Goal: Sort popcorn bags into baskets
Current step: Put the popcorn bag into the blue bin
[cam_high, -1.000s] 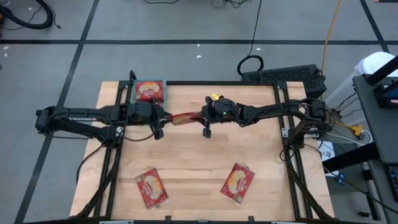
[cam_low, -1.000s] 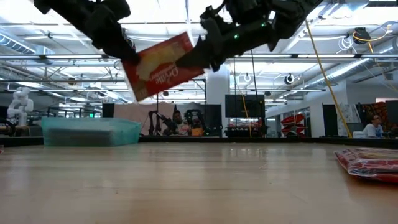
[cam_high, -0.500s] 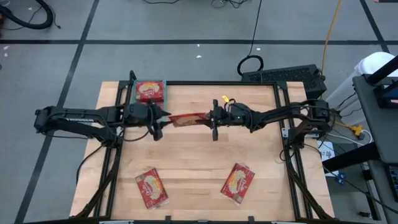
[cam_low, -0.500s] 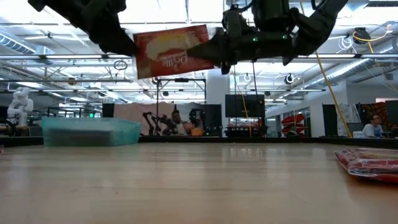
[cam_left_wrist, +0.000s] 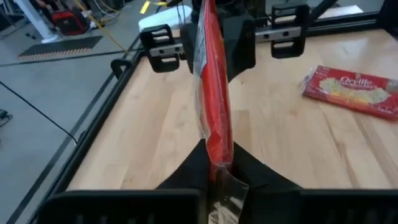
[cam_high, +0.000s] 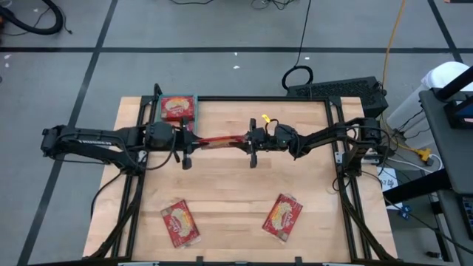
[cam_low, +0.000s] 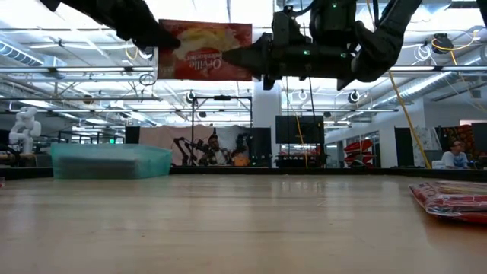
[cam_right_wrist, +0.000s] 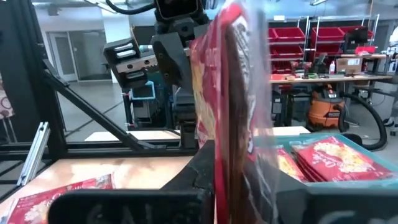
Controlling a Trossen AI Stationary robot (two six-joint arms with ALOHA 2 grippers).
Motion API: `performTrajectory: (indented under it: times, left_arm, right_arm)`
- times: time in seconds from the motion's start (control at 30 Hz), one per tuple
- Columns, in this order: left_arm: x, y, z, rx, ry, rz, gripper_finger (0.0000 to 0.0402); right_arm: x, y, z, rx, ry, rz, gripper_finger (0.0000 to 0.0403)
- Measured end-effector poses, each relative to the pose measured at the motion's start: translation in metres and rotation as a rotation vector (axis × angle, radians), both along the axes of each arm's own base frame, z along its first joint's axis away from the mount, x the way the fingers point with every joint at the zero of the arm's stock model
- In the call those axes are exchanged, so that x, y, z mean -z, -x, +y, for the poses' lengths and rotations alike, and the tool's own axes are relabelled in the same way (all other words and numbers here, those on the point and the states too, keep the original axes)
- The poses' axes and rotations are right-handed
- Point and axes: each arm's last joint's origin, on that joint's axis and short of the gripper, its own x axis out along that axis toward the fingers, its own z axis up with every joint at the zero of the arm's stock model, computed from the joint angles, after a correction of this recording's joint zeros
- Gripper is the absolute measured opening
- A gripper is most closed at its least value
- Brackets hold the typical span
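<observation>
A red popcorn bag (cam_low: 205, 49) hangs high over the table's middle, on edge, its picture face toward the near side. My left gripper (cam_high: 194, 140) is shut on its left end and my right gripper (cam_high: 242, 140) on its right end. The teal basket (cam_low: 110, 161) stands at the far left on the table, with popcorn bags (cam_right_wrist: 329, 155) lying in it. Two more bags (cam_high: 181, 223) (cam_high: 283, 216) lie flat near the table's near edge. My left gripper pinches the bag's left short end (cam_left_wrist: 217, 155) between its two fingers, coming about level from the table's left, along the bag. My right gripper pinches the opposite short end (cam_right_wrist: 231, 140), level from the table's right. The bag spans level between them, clear of the table.
The dark frame rails (cam_high: 140, 170) run along the table's left and right sides. Bare wood (cam_high: 236, 185) lies below the held bag, between the basket and the two near bags.
The held bag has swung from tilted, left end low, to level, and has risen a little. From above it has turned onto its edge and now shows as a thin line. My right gripper has tipped up to level. My left gripper has taken the bag's left end.
</observation>
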Motion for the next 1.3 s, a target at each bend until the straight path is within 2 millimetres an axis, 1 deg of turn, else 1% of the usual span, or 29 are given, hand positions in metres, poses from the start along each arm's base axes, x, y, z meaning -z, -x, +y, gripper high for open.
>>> performTrajectory:
  times: [0.07, 0.13, 0.27, 0.4, 0.53, 0.7, 0.87, 1.0, 1.13, 1.3]
  left_arm:
    - [-0.004, 0.0, 0.0, -0.001, 0.0, 0.003, 0.0019]
    - [-0.007, 0.002, 0.0, -0.005, 0.013, 0.018, 0.0028]
    - [-0.013, 0.015, 0.0, -0.048, 0.084, 0.095, 0.0036]
    - [-0.018, 0.04, 0.002, -0.16, 0.15, 0.161, 0.0018]
    - [-0.021, 0.07, 0.006, -0.313, 0.196, 0.198, 0.0018]
    - [-0.016, 0.101, 0.014, -0.524, 0.261, 0.268, 0.0032]
    - [-0.007, 0.122, 0.017, -0.668, 0.324, 0.375, 0.002]
    - [-0.005, 0.127, 0.02, -0.717, 0.353, 0.411, 0.002]
    - [0.001, 0.121, 0.021, -0.665, 0.402, 0.403, 0.0033]
    - [0.014, 0.115, 0.025, -0.666, 0.418, 0.48, 0.003]
  right_arm:
    - [-0.001, 0.0, 0.0, 0.0, -0.001, -0.002, 0.0019]
    - [-0.001, -0.001, 0.0, 0.0, -0.003, 0.0, 0.0025]
    - [0.005, 0.0, -0.002, 0.009, -0.006, 0.061, 0.0054]
    - [0.013, 0.002, -0.007, 0.029, -0.01, 0.166, 0.0084]
    - [0.018, 0.005, -0.011, 0.038, -0.012, 0.244, 0.0102]
    - [0.02, 0.006, -0.012, 0.04, 0.013, 0.279, 0.0109]
    - [0.02, 0.006, -0.012, 0.037, 0.036, 0.28, 0.0109]
    - [0.02, 0.006, -0.013, 0.038, 0.052, 0.28, 0.0109]
    - [0.02, 0.006, -0.013, 0.038, 0.059, 0.28, 0.0109]
    - [0.02, 0.006, -0.013, 0.036, 0.052, 0.28, 0.0109]
